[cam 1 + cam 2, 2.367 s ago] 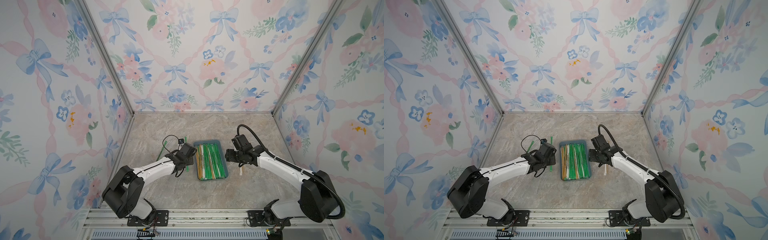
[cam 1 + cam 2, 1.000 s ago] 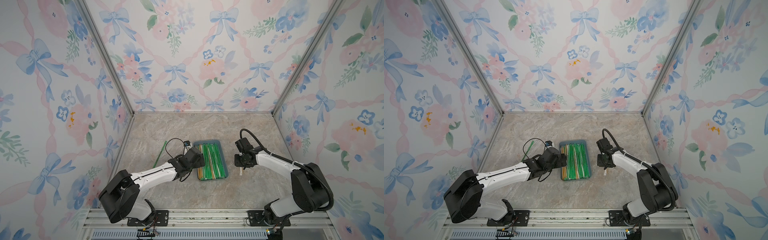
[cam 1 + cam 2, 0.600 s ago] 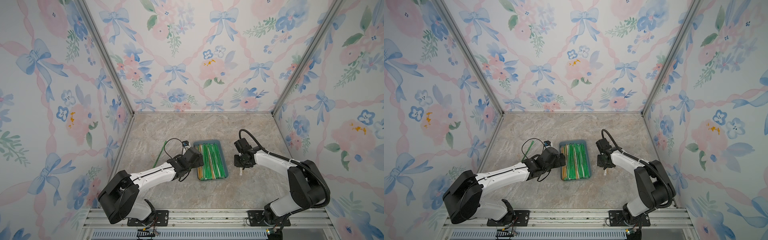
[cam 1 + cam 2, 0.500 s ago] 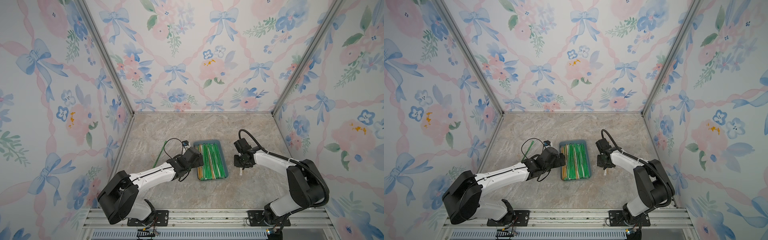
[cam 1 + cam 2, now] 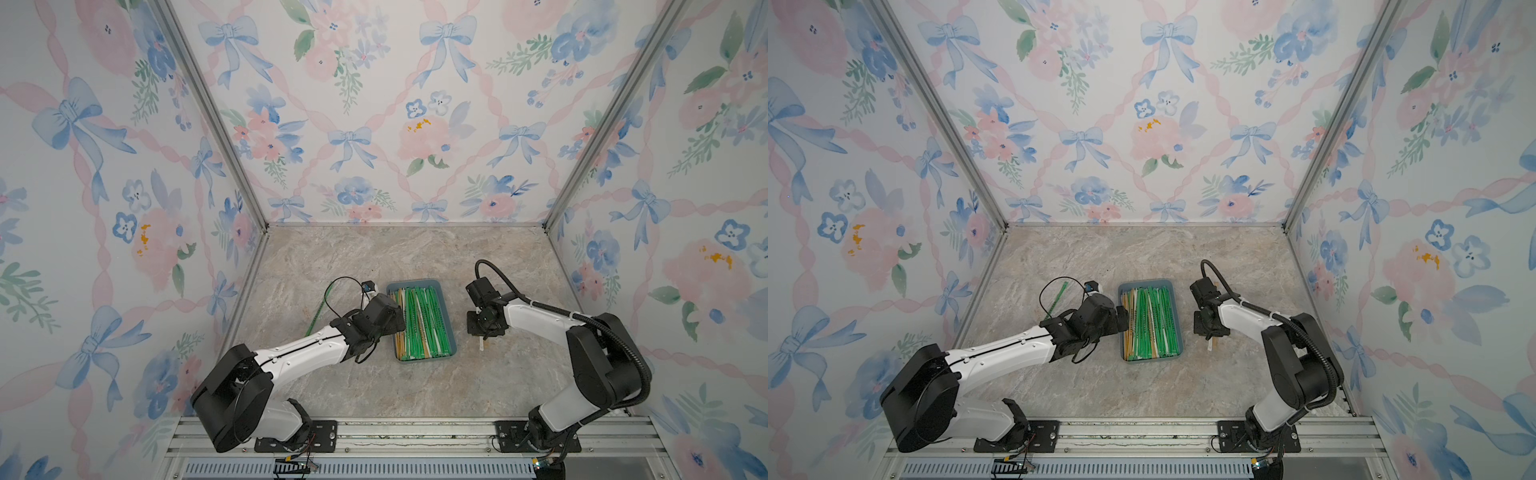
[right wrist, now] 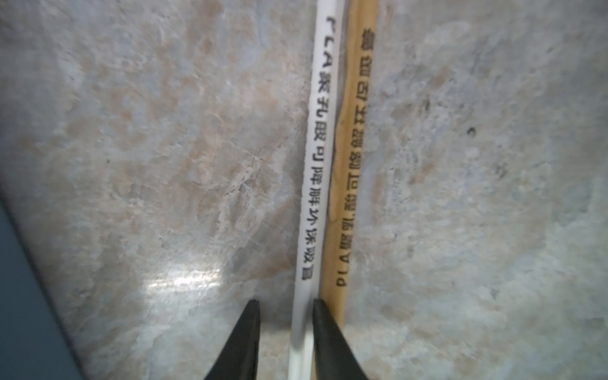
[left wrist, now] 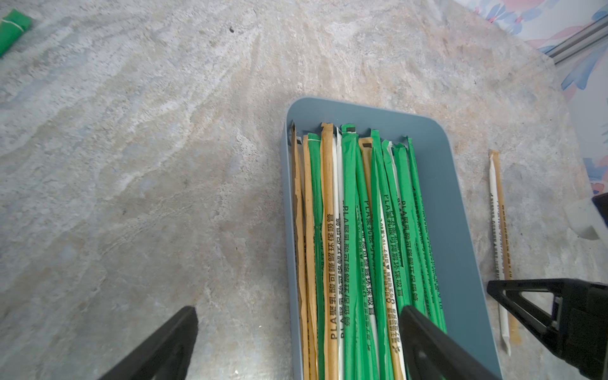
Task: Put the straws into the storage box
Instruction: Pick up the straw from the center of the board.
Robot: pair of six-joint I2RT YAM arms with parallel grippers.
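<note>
Right hand (image 6: 284, 307) low over bench (image 6: 148, 131), just beside box (image 7: 460, 230). Fingers straddle white straw (image 6: 317, 148), gap on one side, no pinch yet. Tan straw (image 6: 353, 148) lies touching it. Plan: keep finger at seam, squeeze white only, lift level so tan not dragged. Left hand (image 7: 296, 342) wide open, empty, over box edge. Most straws (image 7: 348, 230) in box; green straw (image 5: 318, 309) loose on bench, left of box.

Two matching robot arms, the left arm (image 5: 299, 353) and the right arm (image 5: 536, 316), have white links between bulky black joint housings. A black hose (image 5: 557, 311) runs along the right arm. A thin black wire (image 5: 348, 278) loops at the left wrist, ending in what may be a blue plug (image 5: 367, 286). The right tool (image 6: 285, 302) has black, tapered fingers (image 6: 237, 345).
</note>
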